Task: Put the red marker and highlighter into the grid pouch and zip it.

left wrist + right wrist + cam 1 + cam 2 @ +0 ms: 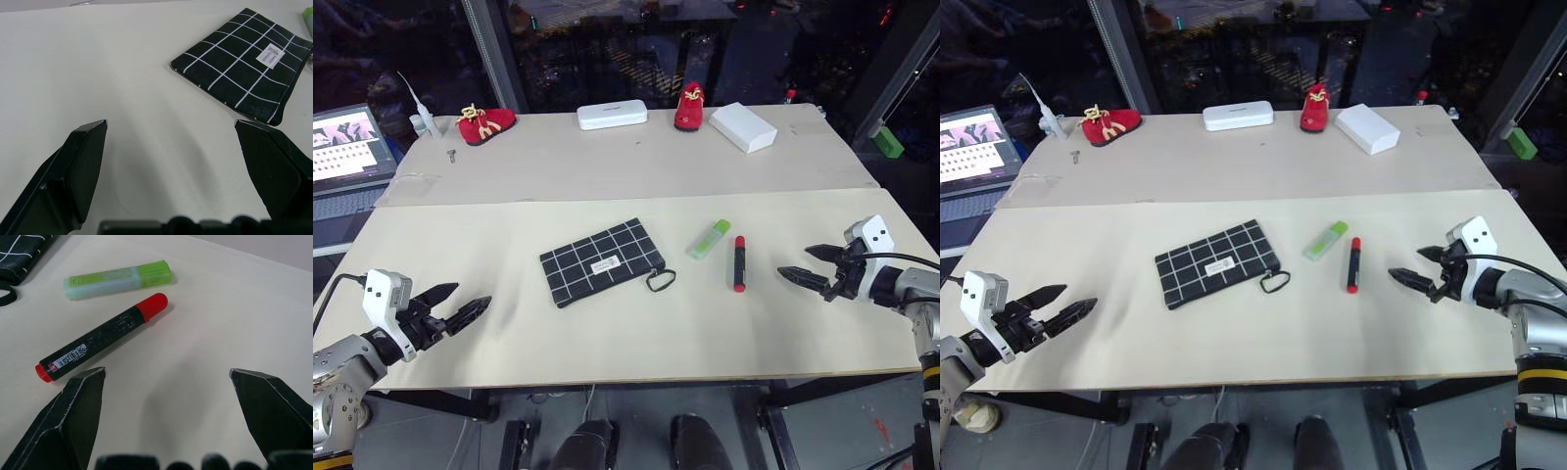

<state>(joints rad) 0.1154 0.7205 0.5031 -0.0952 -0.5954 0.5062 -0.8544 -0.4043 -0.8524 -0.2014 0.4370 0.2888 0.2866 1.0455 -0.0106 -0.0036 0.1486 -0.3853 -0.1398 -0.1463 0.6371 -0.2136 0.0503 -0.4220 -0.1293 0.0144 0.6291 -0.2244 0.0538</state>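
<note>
The grid pouch [603, 261] lies flat and zipped near the table's middle, its black loop pull [660, 281] at its right end. Just right of it lies the light-green highlighter [708, 239], and beside that the red marker [739, 262], black-bodied with red ends. My right gripper [802, 265] hovers open over the table to the right of the marker, pointing toward it; the marker [102, 337] and highlighter [117, 279] lie just ahead of its fingers. My left gripper [462, 305] stands open at the front left, well short of the pouch [244, 66].
At the back of the table are two red slipper-shaped shoes [485, 123] [689, 106], a white case [612, 116], a white box [743, 126] and a small white bottle [423, 119]. A laptop [347, 152] sits off the left edge. A green block [889, 143] lies far right.
</note>
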